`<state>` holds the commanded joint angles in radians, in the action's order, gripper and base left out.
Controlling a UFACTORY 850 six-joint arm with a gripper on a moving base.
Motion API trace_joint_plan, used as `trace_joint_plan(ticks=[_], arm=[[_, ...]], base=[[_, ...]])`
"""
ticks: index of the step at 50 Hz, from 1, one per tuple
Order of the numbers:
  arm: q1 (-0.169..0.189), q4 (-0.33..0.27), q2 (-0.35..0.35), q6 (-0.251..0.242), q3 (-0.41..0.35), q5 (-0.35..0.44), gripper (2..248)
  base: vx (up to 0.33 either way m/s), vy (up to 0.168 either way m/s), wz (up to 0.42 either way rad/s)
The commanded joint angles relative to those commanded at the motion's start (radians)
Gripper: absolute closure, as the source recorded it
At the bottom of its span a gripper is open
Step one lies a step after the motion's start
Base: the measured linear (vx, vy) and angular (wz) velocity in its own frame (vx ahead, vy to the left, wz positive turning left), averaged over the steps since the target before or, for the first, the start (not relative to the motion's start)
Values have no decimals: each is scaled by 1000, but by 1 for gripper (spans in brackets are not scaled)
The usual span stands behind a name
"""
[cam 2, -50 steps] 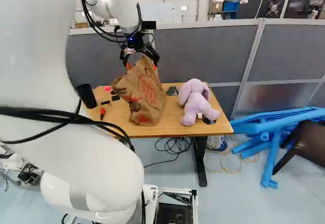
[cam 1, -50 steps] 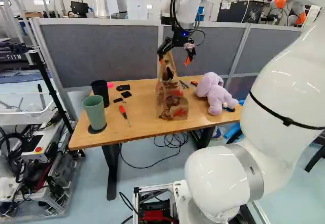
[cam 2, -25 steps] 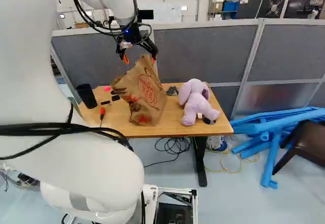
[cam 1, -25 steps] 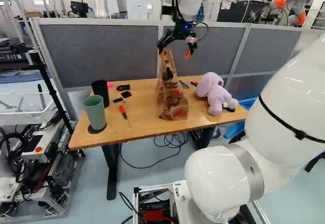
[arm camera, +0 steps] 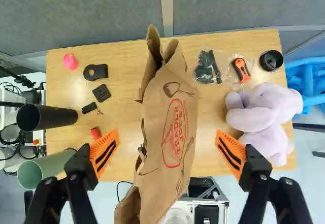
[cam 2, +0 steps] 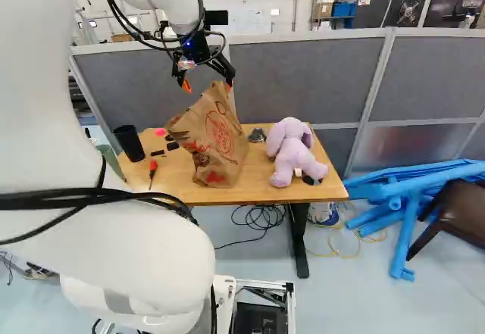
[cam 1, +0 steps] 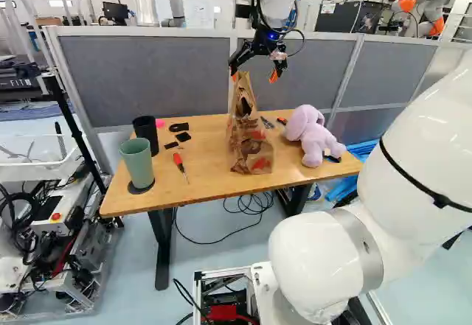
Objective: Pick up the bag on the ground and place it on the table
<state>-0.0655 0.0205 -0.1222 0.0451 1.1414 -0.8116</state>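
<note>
My gripper (cam 1: 254, 77) stands just above the top of the brown paper bag (cam 1: 249, 137) in the left base view. The bag rests upright on the wooden table (cam 1: 203, 181), leaning a little. In the wrist view the gripper (arm camera: 167, 153) is wide open, an orange pad on either side of the bag (arm camera: 170, 117) with a gap to each. Neither finger grips the paper.
On the table are a green cup (cam 1: 138, 164), a black cup (cam 1: 146, 133), a red screwdriver (cam 1: 179, 164), small black parts and a lilac plush toy (cam 1: 313, 137). A grey partition (cam 2: 311, 76) rises behind. Another robot (cam 1: 428, 4) stands beyond it.
The gripper has risen slightly from around the bag's top, and the arm's near part has shifted sideways. The bag has stayed in place on the table. The base has not moved.
</note>
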Motion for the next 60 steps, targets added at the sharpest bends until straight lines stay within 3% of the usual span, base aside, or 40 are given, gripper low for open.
trace_joint_plan(ticks=[60], arm=[[0, 0, 0, 0, 0, 0, 3]], base=[[-98, 5, 5]])
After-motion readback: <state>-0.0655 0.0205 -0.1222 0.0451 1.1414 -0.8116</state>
